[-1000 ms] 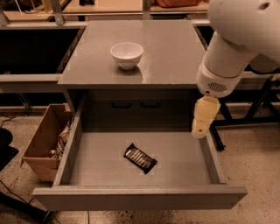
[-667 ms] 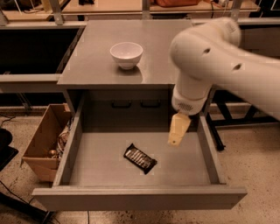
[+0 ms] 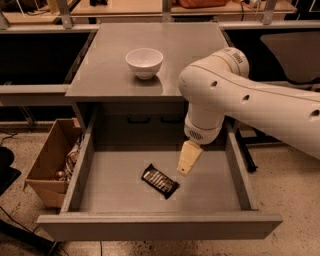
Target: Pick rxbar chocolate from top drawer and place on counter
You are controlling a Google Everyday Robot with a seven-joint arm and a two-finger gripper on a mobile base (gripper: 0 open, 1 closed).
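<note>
The rxbar chocolate [image 3: 160,181], a small dark bar with pale lettering, lies flat on the floor of the open top drawer [image 3: 210,192], a little left of its middle. My gripper [image 3: 186,167] hangs from the white arm inside the drawer opening, just right of and slightly above the bar, apart from it. The grey counter [image 3: 190,55] is above the drawer and carries a white bowl [image 3: 144,62].
A brown cardboard box [image 3: 50,165] with clutter stands on the floor left of the drawer. Tan tabletops [image 3: 130,7] run along the back. My white arm [image 3: 250,105] reaches in from the right across the counter's right front corner.
My arm has swung left and lower into the drawer; the gripper went from the drawer's right wall to just beside the bar. The bar has not moved.
</note>
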